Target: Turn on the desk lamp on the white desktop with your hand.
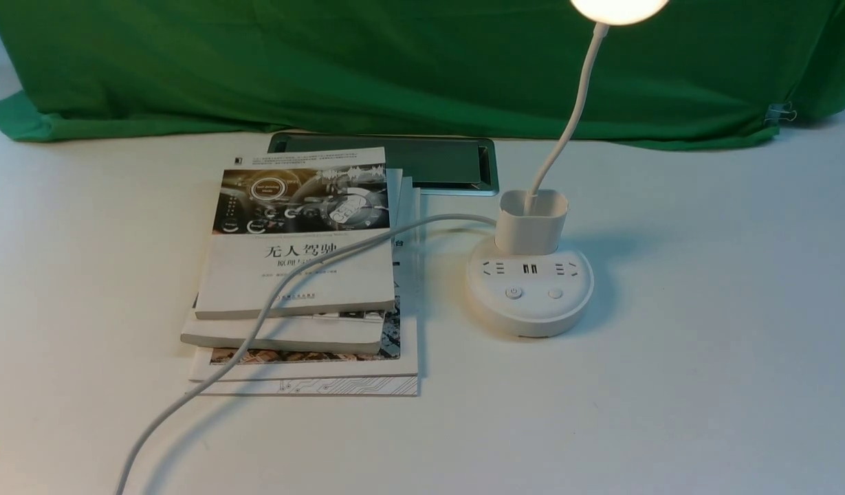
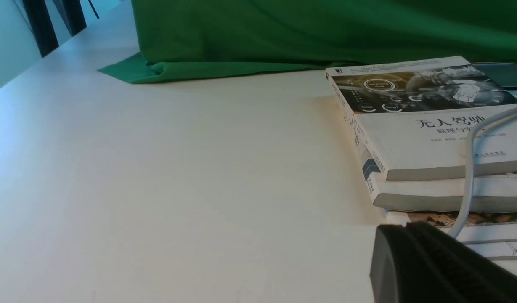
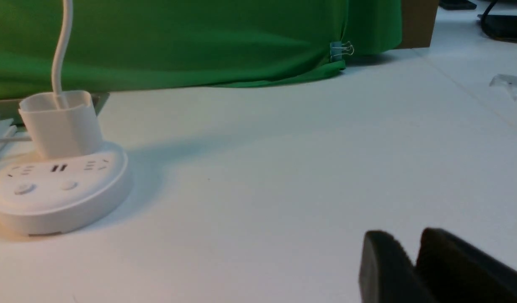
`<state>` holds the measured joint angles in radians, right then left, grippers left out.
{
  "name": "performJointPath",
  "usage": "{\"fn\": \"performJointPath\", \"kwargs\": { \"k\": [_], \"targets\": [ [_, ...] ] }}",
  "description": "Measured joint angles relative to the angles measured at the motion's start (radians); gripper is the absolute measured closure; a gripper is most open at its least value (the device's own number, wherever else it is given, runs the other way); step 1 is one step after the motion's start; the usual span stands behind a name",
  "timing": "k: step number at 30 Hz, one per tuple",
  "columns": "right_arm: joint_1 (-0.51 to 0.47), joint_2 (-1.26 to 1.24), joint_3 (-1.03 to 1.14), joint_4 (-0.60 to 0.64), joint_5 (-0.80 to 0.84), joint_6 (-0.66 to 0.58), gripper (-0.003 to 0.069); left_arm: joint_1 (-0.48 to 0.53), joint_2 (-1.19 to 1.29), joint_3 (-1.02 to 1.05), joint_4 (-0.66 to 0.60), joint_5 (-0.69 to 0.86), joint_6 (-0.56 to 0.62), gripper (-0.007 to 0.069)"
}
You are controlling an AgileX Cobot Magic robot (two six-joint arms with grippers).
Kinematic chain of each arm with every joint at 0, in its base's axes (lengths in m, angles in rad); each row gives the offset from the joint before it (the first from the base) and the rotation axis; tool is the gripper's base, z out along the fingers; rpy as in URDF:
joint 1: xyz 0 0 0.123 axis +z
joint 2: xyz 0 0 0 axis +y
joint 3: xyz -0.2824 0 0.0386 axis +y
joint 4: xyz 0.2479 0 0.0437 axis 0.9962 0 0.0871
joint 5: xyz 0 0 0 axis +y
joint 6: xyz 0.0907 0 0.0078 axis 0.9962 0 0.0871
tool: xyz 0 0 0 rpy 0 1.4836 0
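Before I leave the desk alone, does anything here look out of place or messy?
Mostly tidy. The desk lamp stands upright and lit on the white desktop. Its power cord trails loosely across the book stack rather than lying on the desk, and the books are stacked slightly askew. No spills or damage visible.

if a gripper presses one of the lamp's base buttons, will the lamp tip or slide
Tipping seems unlikely: the desk lamp has a wide, flat base. It might slide slightly on the smooth white desktop. The thin gooseneck would probably wobble.
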<state>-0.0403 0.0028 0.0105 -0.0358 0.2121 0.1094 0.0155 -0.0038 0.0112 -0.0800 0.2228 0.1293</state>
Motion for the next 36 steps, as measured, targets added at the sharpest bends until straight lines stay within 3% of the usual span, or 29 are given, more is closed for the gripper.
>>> {"fn": "performJointPath", "kwargs": {
  "k": [36],
  "targets": [
    [0.0, 0.0, 0.0, 0.008, 0.005, 0.001, 0.0422, 0.0, 0.0, 0.0, 0.0, 0.0, 0.0, 0.0603]
  ]
}}
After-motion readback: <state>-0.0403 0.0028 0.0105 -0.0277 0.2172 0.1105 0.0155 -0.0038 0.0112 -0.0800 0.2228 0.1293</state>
